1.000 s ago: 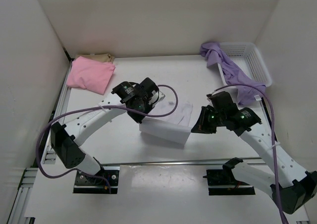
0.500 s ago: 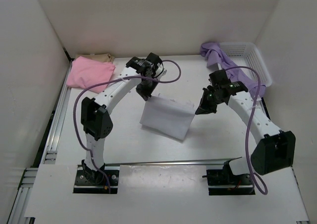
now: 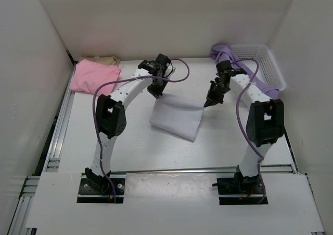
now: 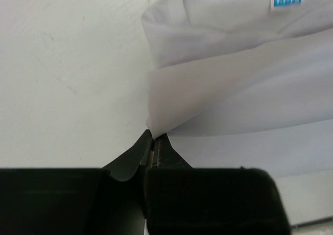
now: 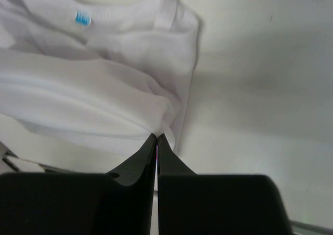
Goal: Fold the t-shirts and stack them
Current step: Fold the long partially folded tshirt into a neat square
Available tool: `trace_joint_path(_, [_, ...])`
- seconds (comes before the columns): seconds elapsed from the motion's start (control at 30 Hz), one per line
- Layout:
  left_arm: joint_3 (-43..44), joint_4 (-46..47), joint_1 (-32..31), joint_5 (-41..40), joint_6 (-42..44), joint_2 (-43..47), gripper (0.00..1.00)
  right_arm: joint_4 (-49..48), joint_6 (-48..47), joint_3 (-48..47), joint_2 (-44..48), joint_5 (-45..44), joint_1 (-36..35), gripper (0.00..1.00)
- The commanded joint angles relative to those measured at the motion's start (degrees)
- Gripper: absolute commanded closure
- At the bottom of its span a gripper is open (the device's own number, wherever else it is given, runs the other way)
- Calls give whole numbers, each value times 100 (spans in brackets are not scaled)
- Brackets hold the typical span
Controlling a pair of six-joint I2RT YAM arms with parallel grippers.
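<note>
At centre, white t-shirt (image 3: 176, 118), far corners pinched in closed left fingers (image 3: 156, 93) and right fingers (image 3: 208, 103).

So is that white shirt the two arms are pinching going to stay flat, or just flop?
Probably floppy: the white shirt sags in soft folds between the left gripper and the right gripper. It is likely light, since small pinches at two corners seem enough to lift its edge. It may slip free, as each pinch catches only a little cloth.
</note>
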State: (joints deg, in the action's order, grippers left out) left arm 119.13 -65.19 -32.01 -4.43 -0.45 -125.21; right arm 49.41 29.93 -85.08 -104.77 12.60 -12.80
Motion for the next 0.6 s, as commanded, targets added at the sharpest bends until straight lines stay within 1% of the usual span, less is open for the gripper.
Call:
trace_joint_path(0.0, [277, 752, 90, -366, 45, -73, 84, -45, 21, -605, -297, -477, 137, 100])
trace_joint_path(0.03, [373, 832, 90, -427, 45, -135, 84, -45, 82, -711, -533, -478, 137, 100])
trace_joint_path(0.07, [461, 893, 90, -428, 45, -266, 82, -115, 144, -825, -666, -478, 137, 97])
trace_joint_path(0.13, [549, 1034, 90, -498, 45, -399, 75, -116, 144, -1194, -1062, -557, 198, 91])
trace_joint_path(0.17, [637, 1156, 90, -567, 45, -521, 68, -63, 205, -1361, -1167, -557, 199, 87])
trace_joint_path(0.2, [638, 1262, 90, -664, 45, -522, 60, -63, 267, -1432, -1342, -653, 199, 84])
trace_joint_path(0.23, [733, 1376, 142, -734, 45, -601, 37, -63, 267, -1485, -1405, -802, 199, 76])
trace_joint_path(0.27, [821, 1456, 142, -822, 45, -697, 25, -167, 267, -1538, -1406, -803, 199, 62])
trace_joint_path(0.3, [970, 1456, 221, -1084, 45, -759, 21, -220, 215, -1686, -1484, -803, 199, 60])
trace_joint_path(0.33, [1259, 1456, 308, -1174, 45, -760, 21, -221, 154, -1783, -1485, -873, 199, 60])
trace_joint_path(0.4, [1262, 1456, 396, -1235, 45, -603, 19, -308, 92, -1846, -1337, -987, 199, 60])
trace_joint_path(0.43, [1114, 1456, 397, -1149, 45, -453, 19, -379, 39, -1724, -1205, -1066, 120, 60])
trace_joint_path(0.47, [712, 1517, 397, -1044, 45, -287, 21, -484, 39, -1549, -1030, -1119, 59, 60])
trace_joint_path(0.5, [490, 1518, 397, -886, 45, 46, 24, -598, -13, -1338, -671, -1206, -72, 62])
trace_joint_path(0.53, [271, 1570, 397, -528, 45, 180, 26, -764, -14, -910, -502, -1303, -143, 63])
trace_joint_path(0.57, [-62, 1571, 397, -359, 45, 268, 31, -766, 47, -731, -379, -1539, -257, 67])
